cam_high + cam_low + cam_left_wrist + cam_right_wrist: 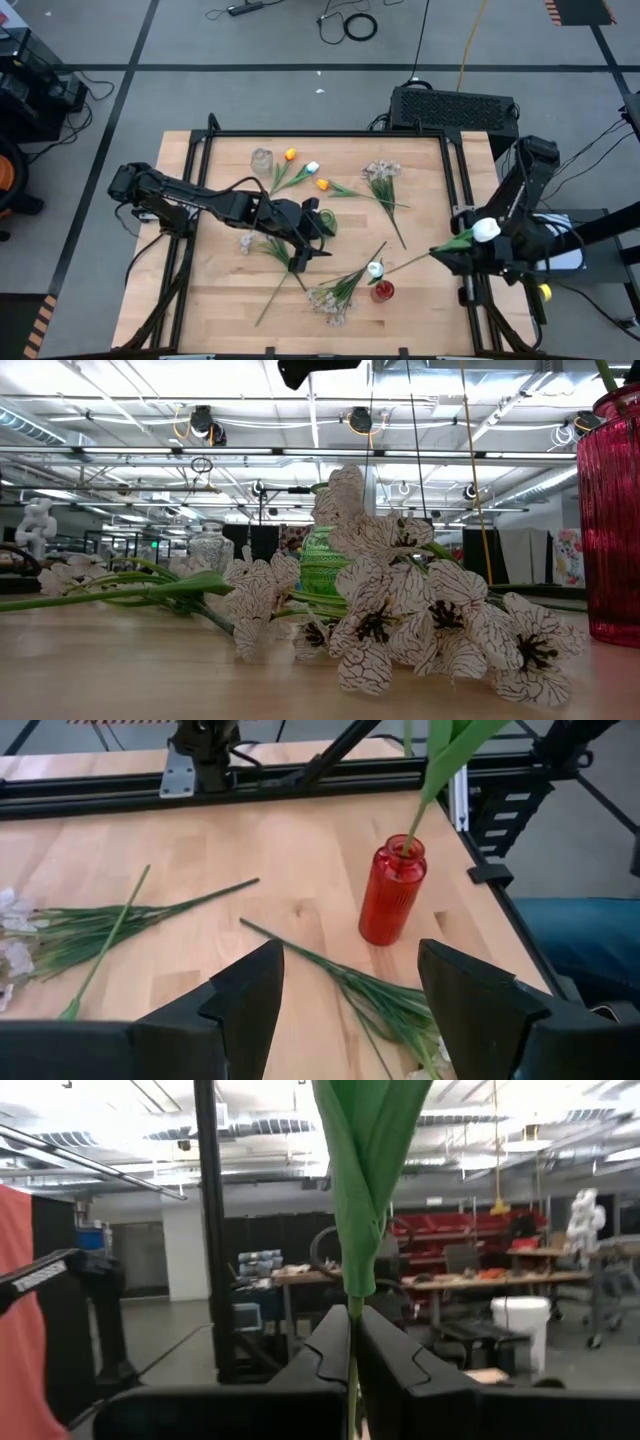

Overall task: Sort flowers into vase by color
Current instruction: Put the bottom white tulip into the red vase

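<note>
A white tulip with a green stem is held by my right gripper, which is shut on it over the table's right part. The stem slants down to the left, and its lower end is in the air near the small red vase. My left gripper hangs open over the table's middle, beside the green vase, touching nothing. Orange tulips, a white tulip and pale blossom sprays lie flat on the table. My right gripper pinches the white tulip's green stem and leaf between its two shut fingers, which lie across the stem. The flower is lifted clear of the table and slanted. Its head is at the gripper and its stem's lower end is in the air near the red vase.
A clear glass vase stands toward the far left, with an orange tulip next to it. Another spray lies far right of centre and another under my left arm. Black rails frame the table's edges.
</note>
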